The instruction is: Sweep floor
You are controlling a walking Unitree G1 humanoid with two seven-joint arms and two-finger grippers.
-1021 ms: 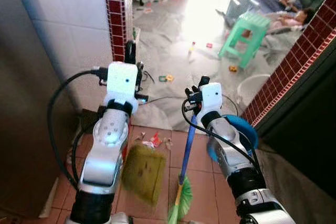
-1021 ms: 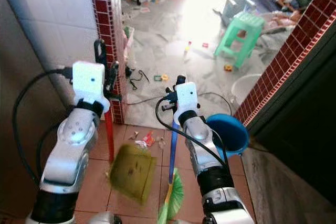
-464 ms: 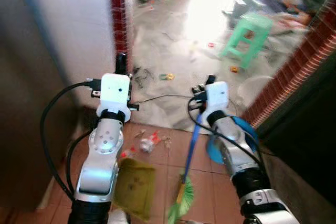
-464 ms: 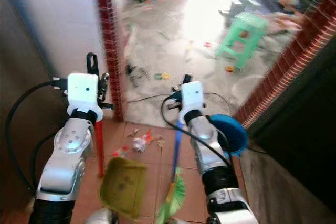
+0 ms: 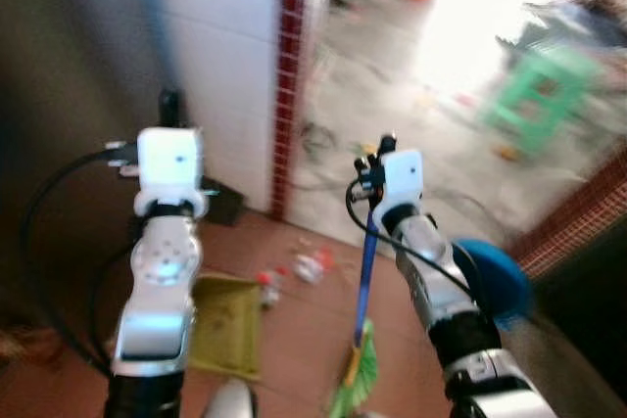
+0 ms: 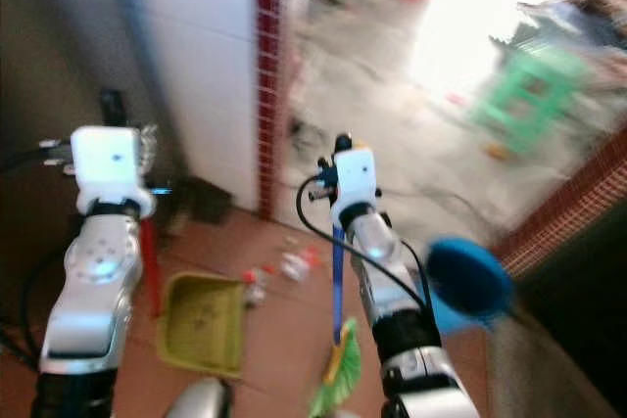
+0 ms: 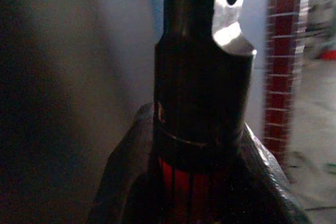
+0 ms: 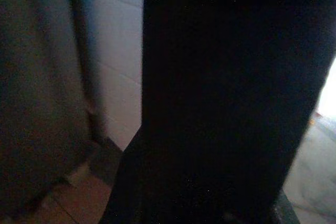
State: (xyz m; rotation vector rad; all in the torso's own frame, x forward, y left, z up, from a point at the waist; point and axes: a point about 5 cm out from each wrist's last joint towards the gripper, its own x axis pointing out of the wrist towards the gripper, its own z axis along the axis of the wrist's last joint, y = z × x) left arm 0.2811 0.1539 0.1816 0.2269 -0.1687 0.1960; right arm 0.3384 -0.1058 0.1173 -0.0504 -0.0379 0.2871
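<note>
My left gripper point(image 6: 113, 110) is shut on the black top of the dustpan handle point(image 7: 202, 103), which turns red lower down point(image 6: 149, 261). The yellow-green dustpan point(image 5: 225, 325) sits low over the terracotta tiles. My right gripper point(image 5: 377, 149) is shut on the blue broom handle point(image 5: 367, 256), seen as a dark bar point(image 8: 220, 98) in the right wrist view. The green bristles point(image 5: 358, 379) rest on the floor near my feet. A small heap of litter point(image 5: 309, 266) lies between dustpan and broom. The picture is blurred.
A red-tiled pillar point(image 5: 289, 75) and a white tiled wall point(image 5: 216, 36) stand ahead on the left. A blue bucket point(image 5: 490, 276) sits by my right arm near a brick wall. Beyond are a grey littered floor, a cable and a green stool point(image 5: 539, 85).
The camera has swung left, so the whole scene slid right. Both grippers keep their hold. The dustpan now sits lower, left of the litter.
</note>
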